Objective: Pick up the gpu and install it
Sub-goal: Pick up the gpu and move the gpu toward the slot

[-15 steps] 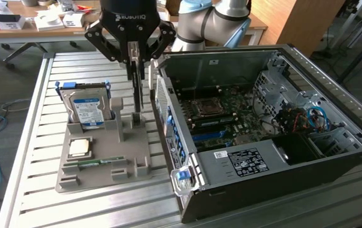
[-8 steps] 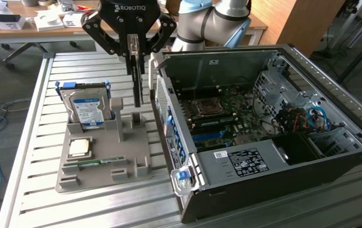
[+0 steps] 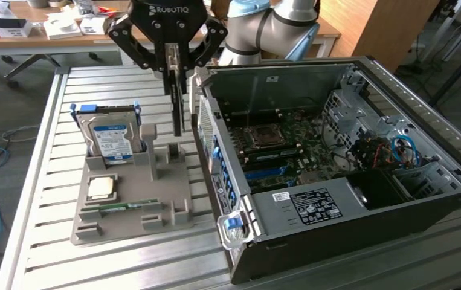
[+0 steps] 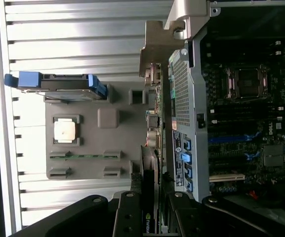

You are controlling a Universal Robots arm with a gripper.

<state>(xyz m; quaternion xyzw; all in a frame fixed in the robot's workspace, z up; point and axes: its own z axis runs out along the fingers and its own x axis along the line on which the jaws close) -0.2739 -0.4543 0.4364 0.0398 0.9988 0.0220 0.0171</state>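
Gripped edge-on in the pincer, gpu at upper centre of frame, hanging above the grey tray, just beside the open case. Best carried vertical, raised clear of its near wall, without twisting in the grip.

You have one graphics card gripped in the one pincer. Beneath the pincer, one grey holder carries one hard drive, one processor and one memory stick. One open computer case stands just beside the pincer, all on one tabletop.
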